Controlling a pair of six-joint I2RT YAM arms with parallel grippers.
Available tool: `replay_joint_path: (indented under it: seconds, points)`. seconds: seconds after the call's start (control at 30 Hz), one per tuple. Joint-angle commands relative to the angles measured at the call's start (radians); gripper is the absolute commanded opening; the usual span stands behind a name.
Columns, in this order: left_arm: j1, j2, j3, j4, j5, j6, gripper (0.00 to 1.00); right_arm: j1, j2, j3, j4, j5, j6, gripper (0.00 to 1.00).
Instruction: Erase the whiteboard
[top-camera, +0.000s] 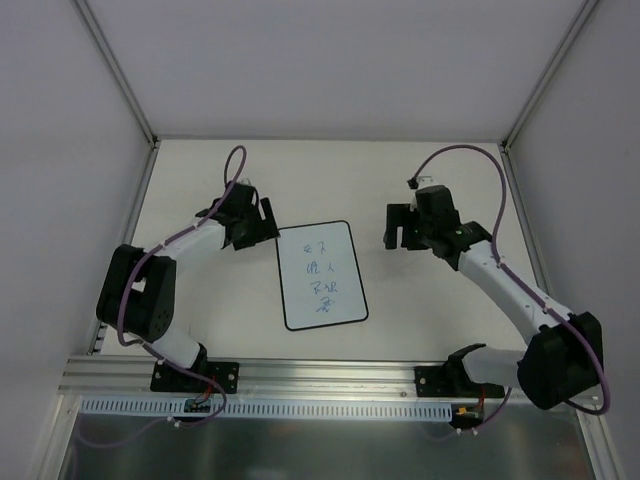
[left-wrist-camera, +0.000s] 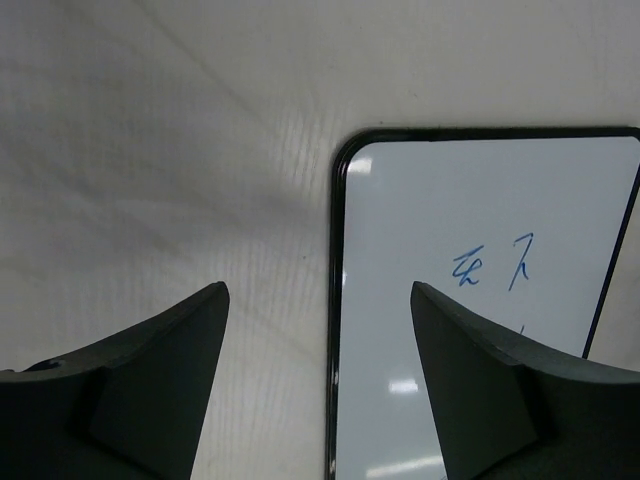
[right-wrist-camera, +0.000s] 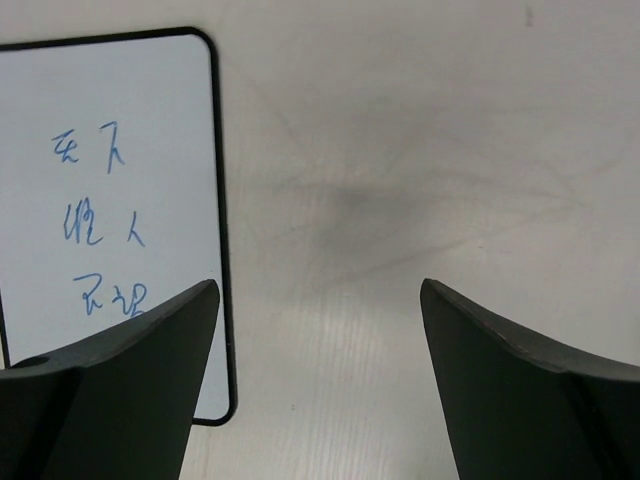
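The whiteboard (top-camera: 320, 275) lies flat in the middle of the table, white with a thin black border and several blue handwritten marks. My left gripper (top-camera: 268, 222) hovers at the board's far left corner, open and empty. In the left wrist view the board (left-wrist-camera: 480, 330) fills the right half, and its left edge runs between the fingers of the left gripper (left-wrist-camera: 318, 290). My right gripper (top-camera: 398, 228) is open and empty, to the right of the board's far right corner. In the right wrist view the board (right-wrist-camera: 110, 200) is at the left and the right gripper (right-wrist-camera: 318, 285) is over bare table.
White enclosure walls stand at the left, back and right of the table (top-camera: 200, 300). A metal rail (top-camera: 320, 375) with the arm bases runs along the near edge. Purple cables loop over both arms.
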Motion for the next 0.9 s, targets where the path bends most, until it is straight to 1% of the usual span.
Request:
replay_joint_path:
  seconds: [0.0,0.03,0.13,0.27,0.33,0.37,0.4,0.43,0.53,0.67,0.83,0.87]
  points:
    - [-0.007,0.059,0.045,0.043,0.011,0.008,0.74,-0.064,-0.113,-0.065,-0.025,0.123,0.071,0.87]
    - [-0.007,0.089,0.054,0.045,0.005,0.006,0.72,-0.081,-0.165,-0.077,-0.026,0.132,0.076,0.87]
    - [-0.005,0.155,0.098,0.048,0.005,0.021,0.65,-0.132,-0.252,-0.123,-0.028,0.182,0.094,0.87]
    - [-0.010,0.205,0.140,0.048,0.010,0.014,0.55,-0.187,-0.322,-0.165,-0.029,0.207,0.109,0.88]
    - [-0.013,0.220,0.150,0.048,0.010,0.014,0.54,-0.218,-0.333,-0.174,-0.042,0.219,0.120,0.90]
    - [-0.019,0.225,0.152,0.048,0.005,0.014,0.53,-0.226,-0.336,-0.177,-0.052,0.228,0.120,0.93]
    - [-0.022,0.231,0.155,0.048,-0.001,0.014,0.52,-0.241,-0.334,-0.177,-0.060,0.236,0.120,0.98]
    - [-0.027,0.244,0.161,0.048,-0.005,0.015,0.51,-0.249,-0.336,-0.180,-0.068,0.247,0.126,0.99]
    - [-0.041,0.278,0.176,0.048,-0.006,0.018,0.49,-0.281,-0.339,-0.199,-0.076,0.261,0.148,0.99]
    - [-0.056,0.307,0.187,0.046,-0.061,0.023,0.44,-0.316,-0.362,-0.225,-0.077,0.297,0.183,0.99]
    - [-0.059,0.327,0.195,0.045,-0.116,0.032,0.36,-0.354,-0.360,-0.229,-0.086,0.310,0.174,0.99]
    - [-0.059,0.332,0.195,0.045,-0.122,0.037,0.33,-0.357,-0.359,-0.228,-0.091,0.311,0.175,0.99]
